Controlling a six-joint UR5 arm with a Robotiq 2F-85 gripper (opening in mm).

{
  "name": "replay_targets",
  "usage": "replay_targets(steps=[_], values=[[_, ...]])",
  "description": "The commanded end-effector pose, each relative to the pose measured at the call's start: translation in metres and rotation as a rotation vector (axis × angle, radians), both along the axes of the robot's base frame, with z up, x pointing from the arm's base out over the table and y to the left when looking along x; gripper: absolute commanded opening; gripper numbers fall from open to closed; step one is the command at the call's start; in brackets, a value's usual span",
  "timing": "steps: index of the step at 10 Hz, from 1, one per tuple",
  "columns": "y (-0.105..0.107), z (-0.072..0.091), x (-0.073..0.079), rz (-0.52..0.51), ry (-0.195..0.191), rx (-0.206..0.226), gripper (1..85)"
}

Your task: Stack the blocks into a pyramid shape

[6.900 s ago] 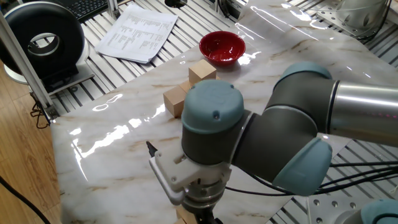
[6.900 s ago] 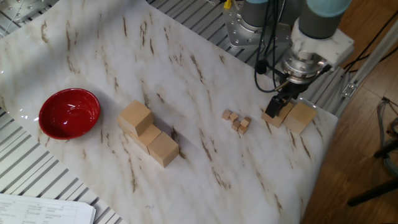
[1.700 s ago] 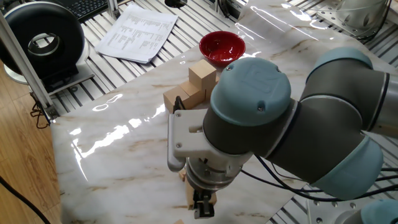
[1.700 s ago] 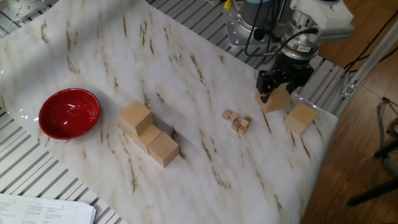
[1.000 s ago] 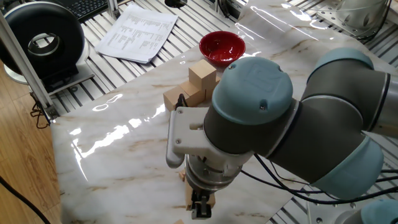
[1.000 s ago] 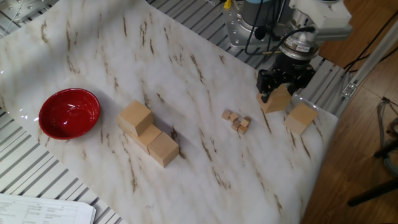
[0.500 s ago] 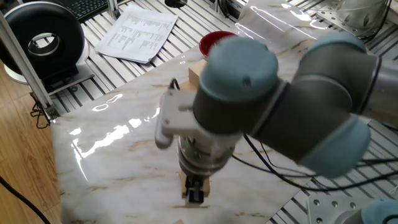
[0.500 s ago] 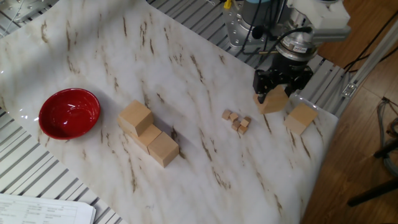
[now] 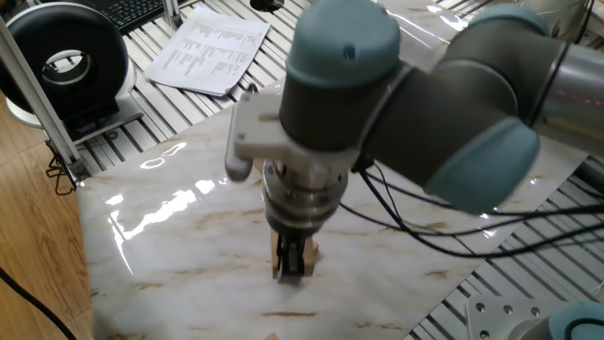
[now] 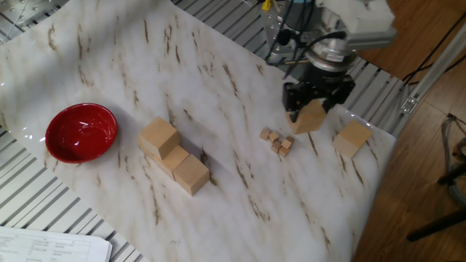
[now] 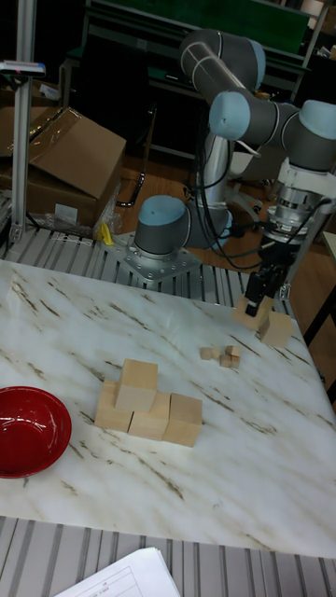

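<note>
My gripper [image 10: 314, 104] is shut on one tan block [image 10: 308, 118] and holds it well above the table, near its far right corner. In the tall fixed view the same gripper [image 11: 255, 292] and block [image 11: 249, 314] hang beside a loose block [image 11: 277, 329] lying on the table. The pyramid shape [image 11: 149, 403] stands mid-table: three blocks in a row with one block [image 11: 140, 374] on top at its left end. In one fixed view the arm hides that stack, and only the gripper [image 9: 291, 263] with its block [image 9: 279, 247] shows.
A red bowl [image 10: 81, 132] sits left of the stack. Several tiny wooden cubes [image 10: 277, 140] lie between the stack and my gripper. Papers [image 9: 209, 47] and a black round device [image 9: 64, 62] lie beyond the table edge. The loose block [image 10: 353, 138] is close to the right edge.
The gripper has carried the held block leftward, away from the loose block and toward the tiny cubes. The stack and bowl have stayed put.
</note>
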State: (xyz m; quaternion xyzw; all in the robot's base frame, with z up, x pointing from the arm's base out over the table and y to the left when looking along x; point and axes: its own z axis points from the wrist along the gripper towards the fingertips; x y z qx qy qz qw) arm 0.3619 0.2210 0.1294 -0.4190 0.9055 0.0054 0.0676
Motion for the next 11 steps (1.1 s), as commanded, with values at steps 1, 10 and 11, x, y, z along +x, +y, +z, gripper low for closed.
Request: replay_targets(steps=[1, 10, 11], values=[[-0.02, 0.001, 0.021, 0.039, 0.012, -0.003, 1.0], [-0.051, -0.027, 0.04, 0.156, 0.069, -0.03, 1.0], [-0.05, -0.027, 0.037, 0.155, 0.081, -0.028, 1.0]])
